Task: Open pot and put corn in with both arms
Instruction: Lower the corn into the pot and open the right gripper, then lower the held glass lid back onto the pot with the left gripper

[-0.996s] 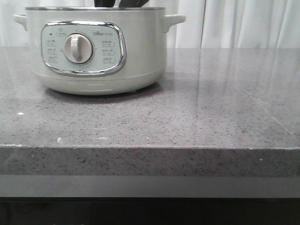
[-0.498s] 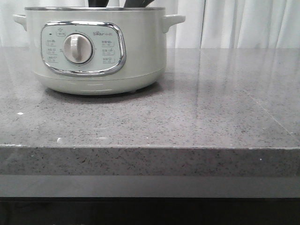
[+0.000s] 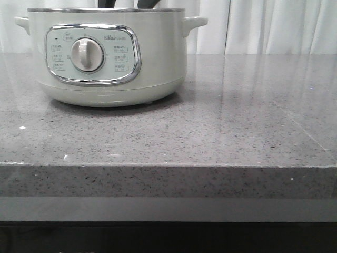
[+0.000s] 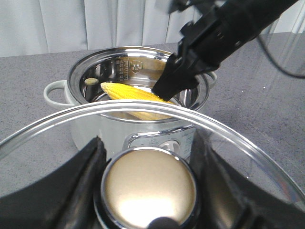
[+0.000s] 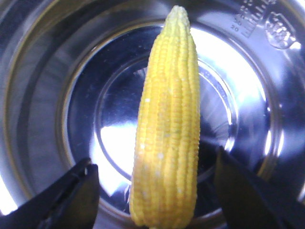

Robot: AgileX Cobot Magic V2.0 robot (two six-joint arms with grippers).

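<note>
The pale grey-green pot point(image 3: 158, 63) stands at the left of the counter with its lid off. In the left wrist view its steel rim point(image 4: 95, 59) is open and the yellow corn point(image 4: 128, 93) lies inside. My left gripper point(image 4: 150, 160) is shut on the lid's round metal knob point(image 4: 149, 191) and holds the glass lid point(image 4: 47, 143) up in front of the pot. My right gripper point(image 5: 153, 164) is over the pot's steel inside point(image 5: 57, 71), open, with a gap on each side of the corn point(image 5: 167, 133). Its dark fingers point(image 3: 146, 4) show just above the rim in the front view.
The grey speckled counter point(image 3: 237, 121) stretches to the right of the pot, with its front edge point(image 3: 168, 166) near me. White curtains point(image 3: 274, 26) hang behind. The right arm point(image 4: 228, 28) and its cable reach over the pot from the far right.
The dark fingers above the pot's rim show less in the front view than a second ago; they have risen slightly. The pot has not moved.
</note>
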